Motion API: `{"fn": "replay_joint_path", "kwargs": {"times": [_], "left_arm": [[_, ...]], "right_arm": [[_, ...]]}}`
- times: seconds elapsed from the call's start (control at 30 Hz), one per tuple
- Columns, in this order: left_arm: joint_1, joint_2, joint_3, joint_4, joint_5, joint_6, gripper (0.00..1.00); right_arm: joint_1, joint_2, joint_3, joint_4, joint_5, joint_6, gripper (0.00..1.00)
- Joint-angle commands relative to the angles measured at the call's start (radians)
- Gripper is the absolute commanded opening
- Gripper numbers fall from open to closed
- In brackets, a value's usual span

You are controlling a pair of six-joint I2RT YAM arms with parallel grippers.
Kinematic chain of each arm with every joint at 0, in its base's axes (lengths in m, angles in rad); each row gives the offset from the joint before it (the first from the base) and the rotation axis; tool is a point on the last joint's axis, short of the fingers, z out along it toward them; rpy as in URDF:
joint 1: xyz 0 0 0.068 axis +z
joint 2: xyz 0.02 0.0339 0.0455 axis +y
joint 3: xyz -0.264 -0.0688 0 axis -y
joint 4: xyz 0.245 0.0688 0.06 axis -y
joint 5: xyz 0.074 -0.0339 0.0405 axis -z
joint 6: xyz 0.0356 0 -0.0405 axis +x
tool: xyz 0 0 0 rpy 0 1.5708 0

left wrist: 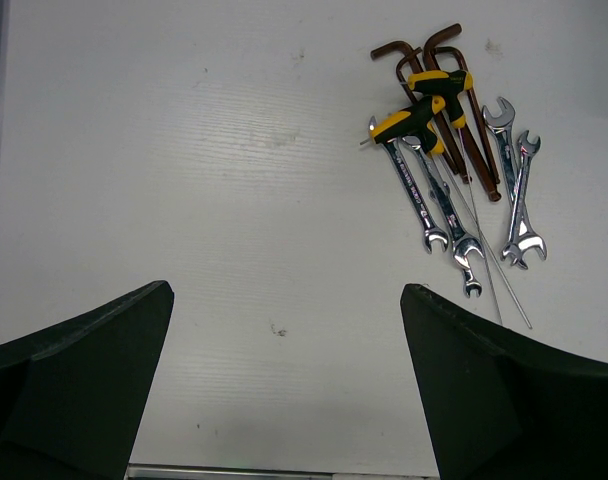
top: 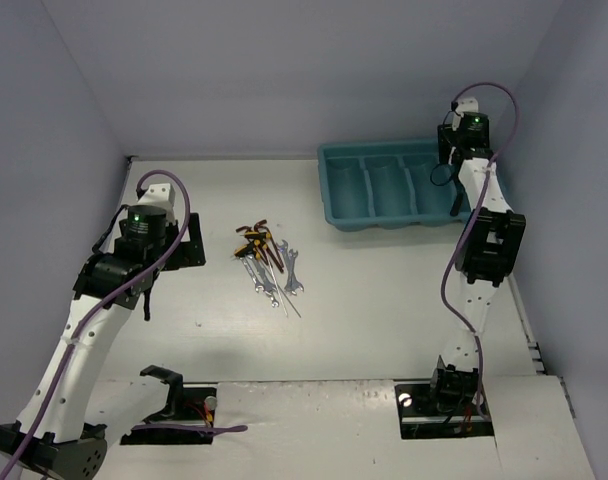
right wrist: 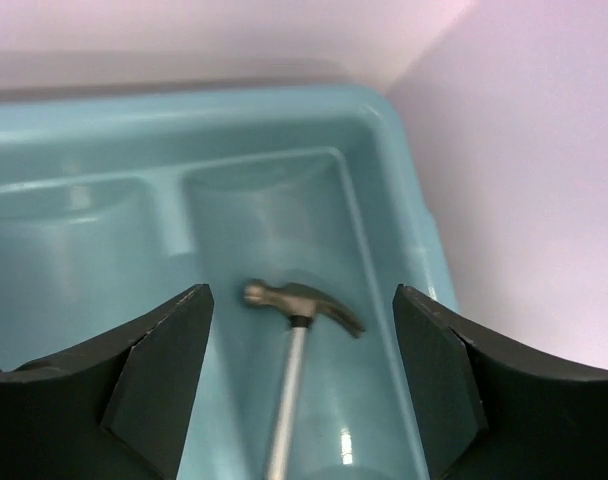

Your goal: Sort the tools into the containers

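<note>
Lilac walls close in a white worktop (top: 364, 300), with the teal tray (top: 327, 180) at its far right. Your right claw (right wrist: 299, 295) hangs over the tray's end compartment, fingers spread and gripping nothing; the hammer (right wrist: 324, 308) lies free on the compartment floor between them. Lift straight up clear of the rim before you swing away, so no finger catches the head. Your left claw (left wrist: 287, 287) hovers wide apart beside the pile of wrenches (left wrist: 446, 215) and hex keys (left wrist: 476, 140). The hammer's handle end is cut off, and the overlapping pile is hard to count.
</note>
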Motion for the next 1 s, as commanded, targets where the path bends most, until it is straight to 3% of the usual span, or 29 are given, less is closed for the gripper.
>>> {"fn": "replay_joint_path", "kwargs": {"times": [0.0,0.33,0.47,0.67,0.8,0.97], "left_arm": [[-0.001,-0.011,0.035,0.041,0.005,-0.005,0.96],[-0.001,-0.068,0.035,0.036,0.001,0.005,0.95],[-0.001,-0.097,0.024,0.036,0.012,0.003,0.95],[-0.003,-0.117,0.02,0.036,0.047,-0.011,0.95],[-0.001,-0.119,0.022,0.038,0.064,-0.013,0.95],[-0.003,-0.124,0.007,0.041,0.071,-0.015,0.95]], "right_arm": [[0.128,-0.24,-0.045,0.065,-0.006,0.009,0.71],[0.618,-0.524,-0.443,0.063,0.024,0.252,0.69],[0.694,-0.571,-0.568,0.064,0.06,0.413,0.67],[0.622,-0.761,-0.784,0.059,0.264,0.535,0.64],[0.455,-0.875,-0.875,0.037,0.225,0.555,0.64],[0.227,-0.903,-0.895,0.006,0.133,0.516,0.63]]}}
